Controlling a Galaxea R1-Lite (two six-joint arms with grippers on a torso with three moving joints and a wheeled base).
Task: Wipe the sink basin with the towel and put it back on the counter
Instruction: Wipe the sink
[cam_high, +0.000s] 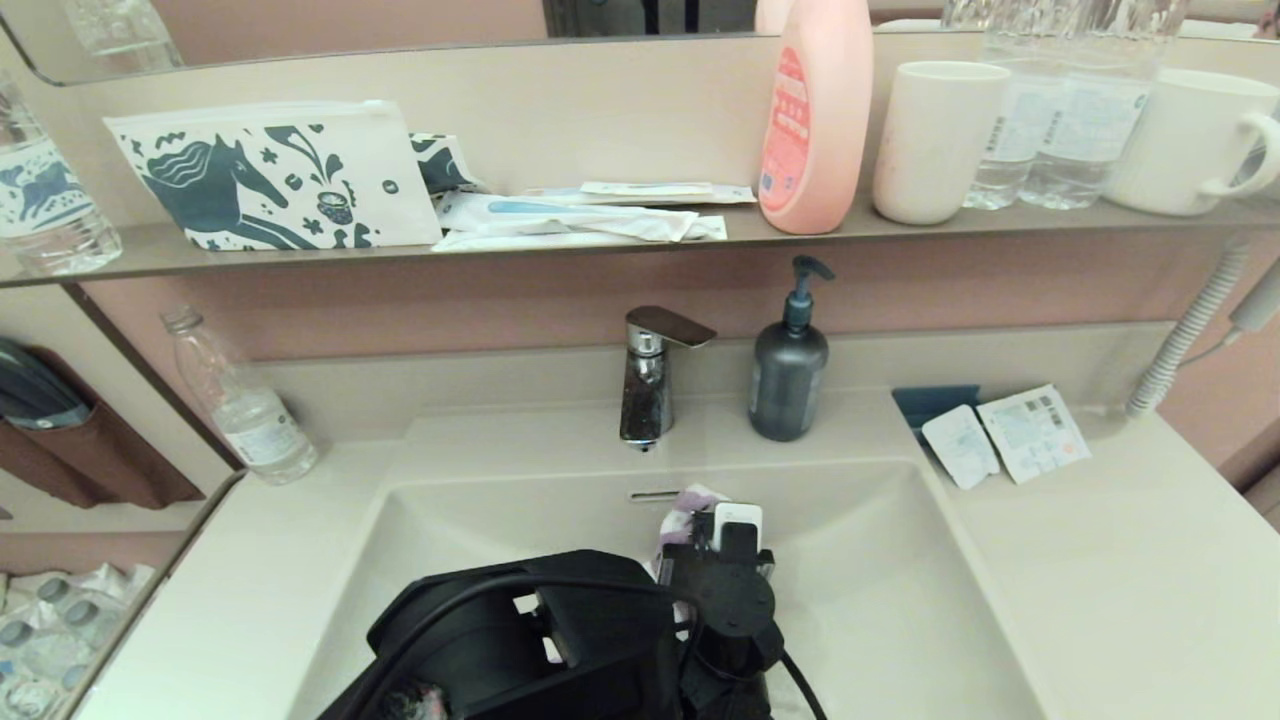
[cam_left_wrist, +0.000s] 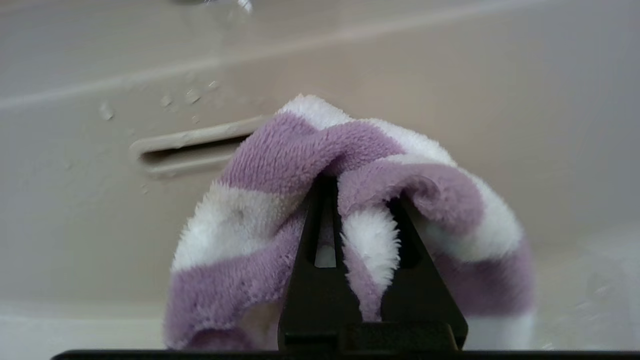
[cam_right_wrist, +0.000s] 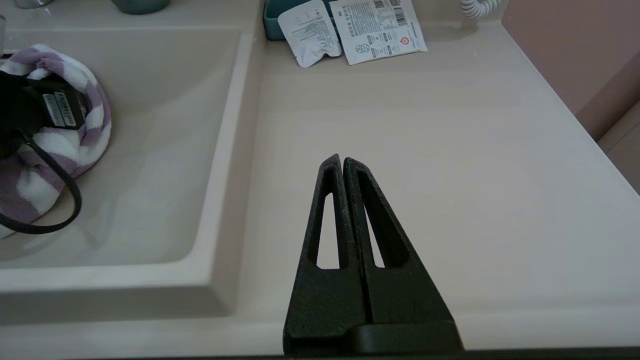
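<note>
The left gripper (cam_left_wrist: 357, 187) is down inside the sink basin (cam_high: 880, 560), jaws clamped on a fold of the towel (cam_left_wrist: 280, 160) — the striped cloth bunches against the basin's back wall, just beside the overflow slot (cam_left_wrist: 190, 150) and below the faucet (cam_high: 650, 375). The right gripper (cam_right_wrist: 342, 161) hangs over the counter (cam_right_wrist: 450, 175) beside the basin, jaws together and empty.

Towel (cam_left_wrist: 280, 155): soft, fluffy terry cloth, deep pile, matt. Sink basin (cam_high: 900, 600): smooth, glossy, with faint sheen on its walls. Desk (cam_right_wrist: 425, 150): smooth, flatter matt finish. Tap (cam_high: 648, 385): polished chrome metal, mirror-bright. Soap pump (cam_high: 789, 370): dark grey plastic, satin. Pink bottle (cam_high: 815, 120): smooth plastic. Sachets (cam_right_wrist: 350, 30): thin, shiny printed foil or paper. Left tool (cam_left_wrist: 362, 197) and right tool (cam_right_wrist: 343, 161): black plastic, grainy, matt.
</note>
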